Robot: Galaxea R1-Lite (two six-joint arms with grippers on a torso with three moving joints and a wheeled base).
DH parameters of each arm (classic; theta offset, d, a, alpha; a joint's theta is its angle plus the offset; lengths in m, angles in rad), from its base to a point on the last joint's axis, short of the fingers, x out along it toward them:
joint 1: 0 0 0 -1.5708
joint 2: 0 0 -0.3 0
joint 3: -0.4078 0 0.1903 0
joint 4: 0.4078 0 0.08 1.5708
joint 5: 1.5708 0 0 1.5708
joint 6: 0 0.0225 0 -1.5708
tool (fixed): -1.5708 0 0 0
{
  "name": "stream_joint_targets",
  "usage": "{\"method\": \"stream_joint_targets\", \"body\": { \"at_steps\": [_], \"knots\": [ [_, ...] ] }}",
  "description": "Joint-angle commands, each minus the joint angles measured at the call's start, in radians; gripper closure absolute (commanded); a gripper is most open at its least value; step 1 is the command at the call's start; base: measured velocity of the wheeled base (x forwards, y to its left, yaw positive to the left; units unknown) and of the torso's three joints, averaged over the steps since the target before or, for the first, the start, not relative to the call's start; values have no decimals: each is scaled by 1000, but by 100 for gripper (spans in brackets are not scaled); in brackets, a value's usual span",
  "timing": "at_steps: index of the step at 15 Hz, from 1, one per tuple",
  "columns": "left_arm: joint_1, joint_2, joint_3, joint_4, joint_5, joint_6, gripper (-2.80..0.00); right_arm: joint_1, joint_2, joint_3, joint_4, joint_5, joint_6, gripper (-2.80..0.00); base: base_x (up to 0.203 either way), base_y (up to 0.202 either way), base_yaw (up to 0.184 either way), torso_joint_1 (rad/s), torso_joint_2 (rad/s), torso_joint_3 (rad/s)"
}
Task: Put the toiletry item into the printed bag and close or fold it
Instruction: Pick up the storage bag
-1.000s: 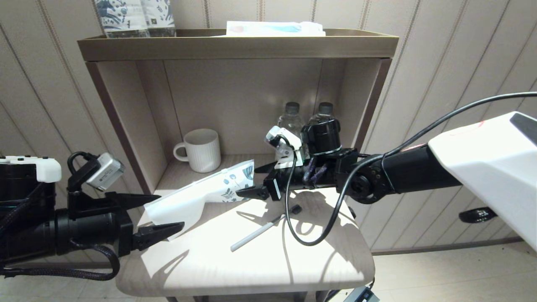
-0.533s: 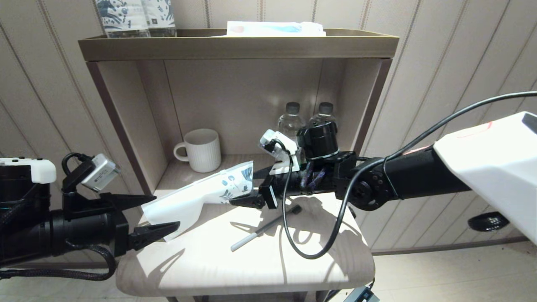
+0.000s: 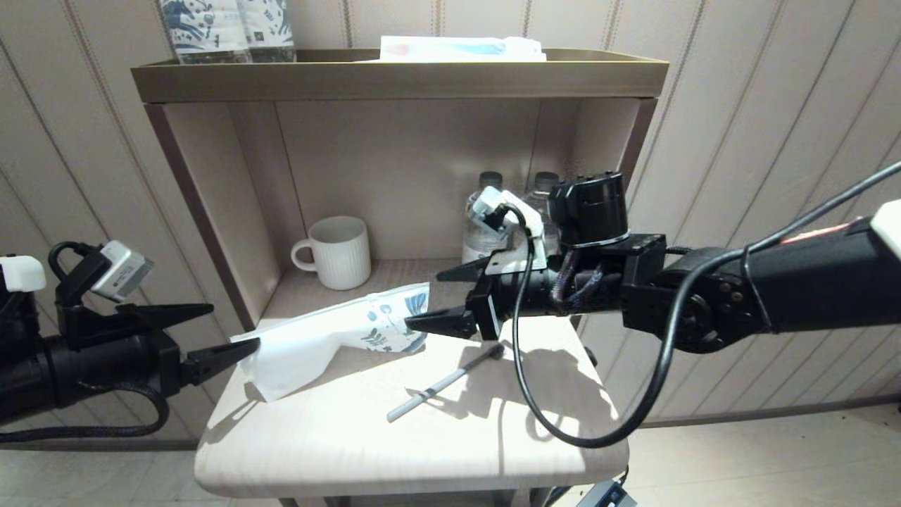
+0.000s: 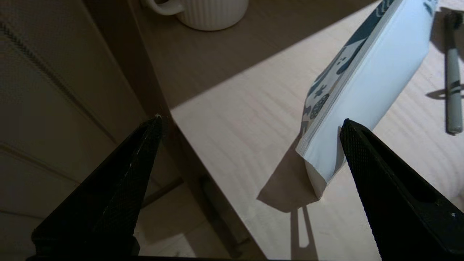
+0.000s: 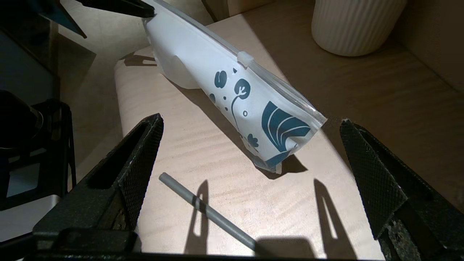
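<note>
We see the printed bag [image 3: 338,334] standing on its lower edge on the pale tabletop [image 3: 436,451], zip strip along the top, its blue leaf-and-flower end pointing toward the right gripper and its plain white end toward the left. Nothing grips it. The toothbrush [image 3: 442,384] lies flat on the table just in front of the bag's printed end, apart from it and outside the bag, its head toward the right arm.

Our left gripper [image 3: 211,331] hovers off the table's left edge with its jaws spread wide and empty; the tip of one finger [image 4: 366,152] sits just beside the bag's white corner [image 4: 322,159], and we cannot tell whether it touches. Our right gripper [image 3: 450,299] hangs level over the back right of the table, jaws likewise wide apart and holding nothing, the lower tip close to the printed end [image 5: 279,127]. In the right wrist view the toothbrush handle [image 5: 210,212] lies between the spread fingers, below the bag.

Behind the table, a ribbed white mug [image 3: 339,252] stands in the open shelf [image 3: 398,74], and two water bottles [image 3: 486,218] stand partly hidden behind the right wrist.
</note>
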Motion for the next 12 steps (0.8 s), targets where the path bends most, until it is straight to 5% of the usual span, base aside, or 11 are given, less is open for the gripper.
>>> {"method": "stream_joint_targets", "body": {
  "at_steps": [1, 12],
  "knots": [
    [10, 56, -1, -29, 6, 17, -280, 1, -54, 21, -1, 3, -1, -280, 0, 0, 0, 0, 0, 0],
    [7, 37, -26, -53, -3, 7, -280, -7, 12, 5, -4, 33, 2, -280, 0, 0, 0, 0, 0, 0]
  ]
}}
